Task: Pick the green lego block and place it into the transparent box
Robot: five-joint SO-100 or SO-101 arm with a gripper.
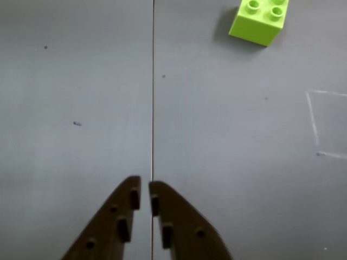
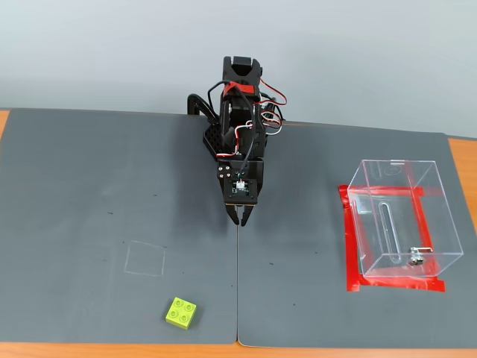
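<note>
The green lego block [image 2: 182,312] lies on the grey mat near the front edge, left of the mat seam; the wrist view shows it at the top right [image 1: 258,20]. The transparent box [image 2: 402,219] stands at the right on a square of red tape, with a small metal fitting at its lower front edge; it is out of the wrist view. My gripper [image 2: 241,219] hangs over the seam at the mat's middle, well behind the block. Its jaws are closed and empty in the wrist view [image 1: 145,189].
A faint chalk square [image 2: 144,259] is drawn on the mat behind the block and shows in the wrist view [image 1: 328,123]. The mat seam [image 2: 238,291] runs front to back. An orange table edge [image 2: 112,350] shows along the front.
</note>
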